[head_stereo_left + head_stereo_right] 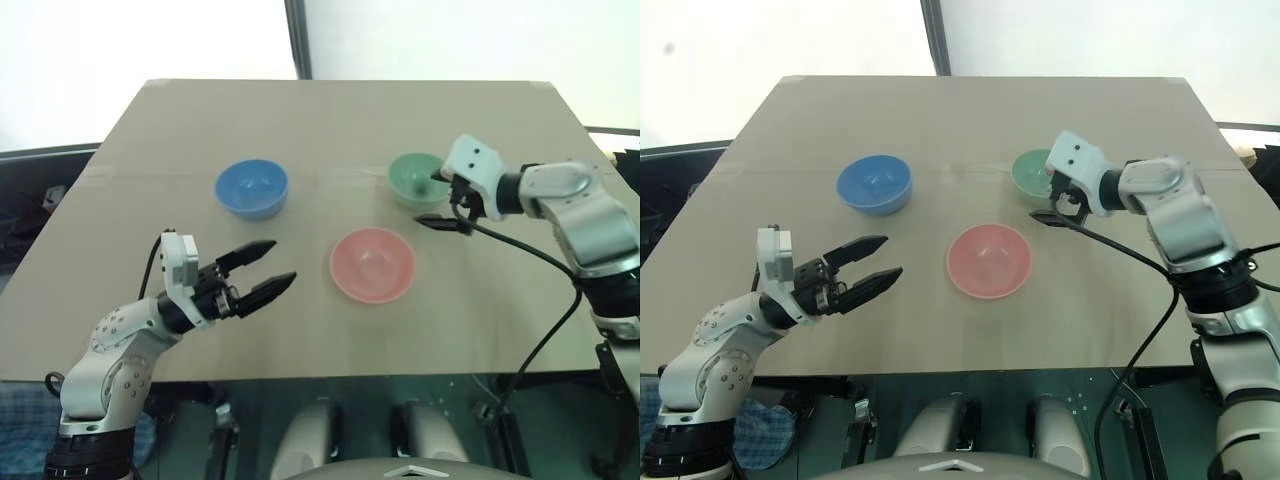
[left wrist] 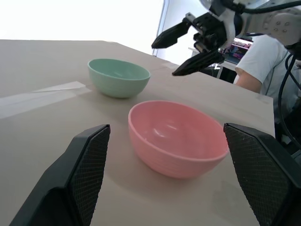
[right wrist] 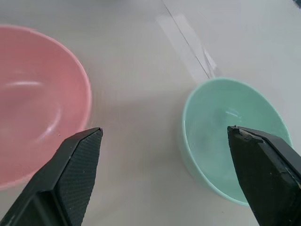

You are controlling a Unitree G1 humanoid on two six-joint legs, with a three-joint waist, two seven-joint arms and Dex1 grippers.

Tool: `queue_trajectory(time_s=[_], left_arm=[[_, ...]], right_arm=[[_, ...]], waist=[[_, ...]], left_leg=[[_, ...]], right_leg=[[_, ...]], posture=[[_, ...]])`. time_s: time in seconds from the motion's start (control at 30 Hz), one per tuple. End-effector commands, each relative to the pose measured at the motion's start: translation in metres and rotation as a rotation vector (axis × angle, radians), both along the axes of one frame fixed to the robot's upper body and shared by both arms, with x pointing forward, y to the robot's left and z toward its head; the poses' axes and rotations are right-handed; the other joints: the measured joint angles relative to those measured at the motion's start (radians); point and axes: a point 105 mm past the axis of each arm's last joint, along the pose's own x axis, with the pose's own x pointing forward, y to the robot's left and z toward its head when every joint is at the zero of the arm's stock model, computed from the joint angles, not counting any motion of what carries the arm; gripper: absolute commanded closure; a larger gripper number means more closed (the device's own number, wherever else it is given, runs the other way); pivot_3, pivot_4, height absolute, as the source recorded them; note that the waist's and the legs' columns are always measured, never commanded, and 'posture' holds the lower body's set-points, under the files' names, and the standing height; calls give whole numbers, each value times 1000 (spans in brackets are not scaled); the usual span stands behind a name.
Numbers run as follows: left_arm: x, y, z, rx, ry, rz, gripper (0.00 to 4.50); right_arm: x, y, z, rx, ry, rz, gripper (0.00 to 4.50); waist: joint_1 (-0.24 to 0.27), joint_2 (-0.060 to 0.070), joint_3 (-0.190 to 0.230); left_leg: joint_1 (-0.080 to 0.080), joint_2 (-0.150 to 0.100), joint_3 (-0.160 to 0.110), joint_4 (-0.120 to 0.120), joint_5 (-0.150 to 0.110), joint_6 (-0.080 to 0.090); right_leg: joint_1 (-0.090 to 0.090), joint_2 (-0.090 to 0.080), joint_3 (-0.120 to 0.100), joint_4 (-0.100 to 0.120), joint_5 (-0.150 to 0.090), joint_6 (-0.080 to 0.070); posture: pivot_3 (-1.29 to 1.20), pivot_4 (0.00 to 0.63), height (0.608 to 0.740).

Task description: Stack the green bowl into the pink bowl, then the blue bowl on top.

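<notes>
Our right gripper [image 1: 441,199] hangs with its fingers spread wide at the near rim of the green bowl [image 1: 415,178], one finger over that rim and the other just outside it on the side toward the pink bowl [image 1: 372,264]; we cannot tell whether either finger touches the bowl. Our left gripper [image 1: 263,268] hovers over the near left part of the table [image 1: 330,120], its fingers also well apart and holding nothing, pointing toward the pink bowl. We see the green bowl upright and empty on the right half of the table, about midway between the far and near edges. We find the pink bowl nearer the near edge, close to the middle, apart from the green one. We see the blue bowl [image 1: 252,187] left of centre, well apart from both others. No bowl is stacked yet.
</notes>
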Motion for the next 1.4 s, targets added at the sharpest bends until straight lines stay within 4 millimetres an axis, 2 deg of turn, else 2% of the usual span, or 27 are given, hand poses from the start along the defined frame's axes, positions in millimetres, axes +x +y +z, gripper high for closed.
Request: queue_trajectory(time_s=[0.03,0.23,0.47,0.6,0.63,0.7,0.73,0.87,0.9,1.17,1.27,1.4], left_arm=[[2,4,14,-56,-43,34,403],[0,5,18,-88,-59,57,403],[-1,9,30,-130,-112,100,403],[-1,9,36,-141,-138,119,403],[-2,9,36,-144,-140,122,403],[-3,9,37,-148,-142,124,403],[-3,8,37,-148,-143,124,403],[-3,8,38,-150,-145,129,403],[-2,8,38,-150,-145,129,403],[0,8,39,-143,-146,126,403],[0,8,38,-139,-144,125,403],[1,8,37,-135,-135,119,403]], right_arm=[[27,4,1,-46,-69,-16,59],[65,-6,-26,-150,-75,-92,59],[78,-14,-49,-232,-52,-120,59],[79,-14,-53,-247,-44,-107,1247],[78,-14,-54,-250,-40,-104,1762],[78,-14,-55,-253,-37,-99,2504],[78,-14,-55,-254,-37,-97,2739],[77,-14,-56,-256,-35,-89,4268],[77,-13,-56,-256,-36,-87,4404],[71,-1,-42,-274,-86,31,4404],[57,7,-30,-271,-112,124,4404],[21,20,-3,-315,-204,258,4404]], waist=[[-7,0,0],[-12,0,0],[-14,0,0],[-14,0,0],[-15,0,0],[-14,0,0],[-13,0,0],[-15,1,0],[-15,0,0],[-16,1,0],[-12,1,0],[-9,2,1]], left_leg=[[0,0,0,0,0,0],[1,0,0,0,0,0],[1,-1,1,0,0,0],[2,0,0,0,1,-1],[2,0,0,0,1,-1],[2,0,0,0,1,-1],[2,-1,0,0,1,-1],[2,-1,0,0,1,-2],[2,-1,0,0,1,-2],[2,-1,0,0,1,-2],[1,0,0,-1,1,-2],[-1,-1,-1,-1,1,-1]], right_leg=[[0,0,0,0,0,0],[0,1,0,1,0,0],[0,1,0,1,0,0],[0,1,0,1,0,0],[0,1,0,2,0,0],[0,1,0,2,0,0],[0,1,0,2,0,0],[0,1,0,2,0,0],[0,1,0,2,0,0],[0,1,0,2,0,0],[0,1,0,2,0,0],[-1,1,0,1,0,0]], posture=[[0,150,740],[0,150,740],[0,150,740],[0,150,740],[0,150,740],[0,150,740],[0,150,740],[0,150,740],[0,150,740],[0,150,740],[0,150,740],[0,150,740]])
